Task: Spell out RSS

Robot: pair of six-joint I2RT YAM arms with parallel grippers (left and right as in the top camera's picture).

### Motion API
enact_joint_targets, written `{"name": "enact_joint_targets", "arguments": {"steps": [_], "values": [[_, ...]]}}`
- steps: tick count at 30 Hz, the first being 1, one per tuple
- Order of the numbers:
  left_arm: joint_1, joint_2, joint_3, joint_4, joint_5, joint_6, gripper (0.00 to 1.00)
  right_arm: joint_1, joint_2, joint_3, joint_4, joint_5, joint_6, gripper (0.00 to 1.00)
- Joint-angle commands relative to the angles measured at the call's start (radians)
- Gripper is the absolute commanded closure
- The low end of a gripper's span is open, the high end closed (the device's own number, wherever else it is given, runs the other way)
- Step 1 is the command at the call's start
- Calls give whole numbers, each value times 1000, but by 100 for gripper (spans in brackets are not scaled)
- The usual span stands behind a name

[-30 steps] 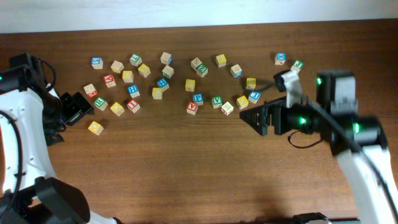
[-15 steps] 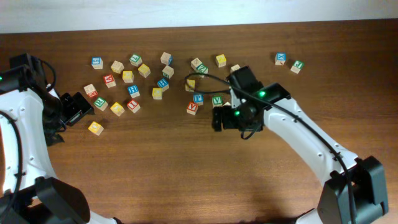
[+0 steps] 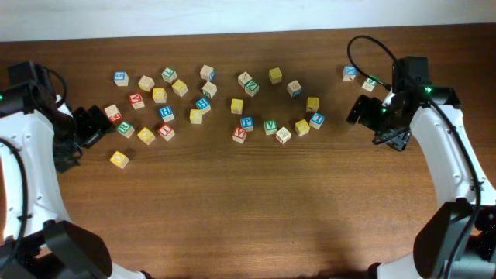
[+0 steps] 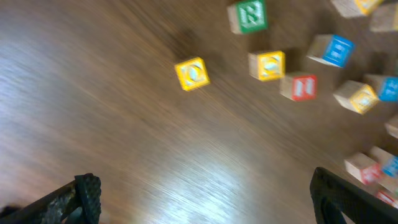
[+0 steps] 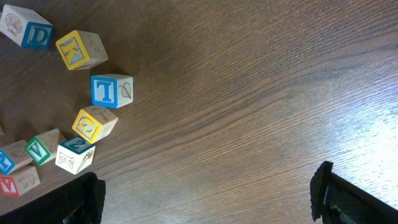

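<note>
Small wooden letter cubes lie scattered across the far half of the table. A green-faced cube [image 4: 249, 15] with a blurred white letter that looks like an R lies near my left gripper [image 3: 91, 124], seen from above as the green cube [image 3: 125, 129]. Two yellow cubes [image 4: 191, 73] [image 4: 267, 65] lie beside it, their letters too blurred to read. Another yellow cube [image 5: 93, 123] carries a curved letter, possibly an S. Both my left gripper [image 4: 205, 199] and my right gripper [image 5: 208, 193] are open over bare wood. From above, the right gripper [image 3: 360, 110] is right of the cubes.
A green V cube [image 5: 40, 149], a blue T cube [image 5: 112, 90] and a yellow K cube [image 5: 81, 50] lie left of the right gripper. Two more cubes [image 3: 350, 73] sit at the far right behind the right arm. The table's near half [image 3: 248, 217] is bare wood.
The right arm swung left over the middle cubes, then pulled back to the right side. The left gripper shifted slightly toward the far side of the table. No cube was taken.
</note>
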Motion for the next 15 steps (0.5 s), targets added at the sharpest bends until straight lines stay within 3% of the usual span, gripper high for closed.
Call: {"name": "enact_joint_targets", "arguments": {"steps": [1,2,3,4,5,7,8,11,13,15], "values": [[0,3,14,-36,304,-3,13,-3,-2,16,0,-5,2,2],[-18,3,14,-19,396,60,21,-3,-2,16,0,-5,2,2],[-72,5,14,-2,469,166,20,-3,-2,16,0,-5,2,2],[-127,9,14,0,436,172,13,-3,-2,16,0,-5,2,2],[-206,17,14,30,349,172,1,-3,-2,16,0,-5,2,2],[-283,21,14,100,282,172,1,-3,-2,16,0,-5,2,2],[-331,26,14,208,294,118,1,-3,-2,16,0,-5,2,2],[-427,52,14,332,291,89,1,-3,-2,16,0,-5,2,2],[-546,126,14,436,43,-55,1,-3,-2,16,0,-5,2,2],[-630,204,14,519,-137,-76,1,-3,-2,16,0,-5,2,2]]}}
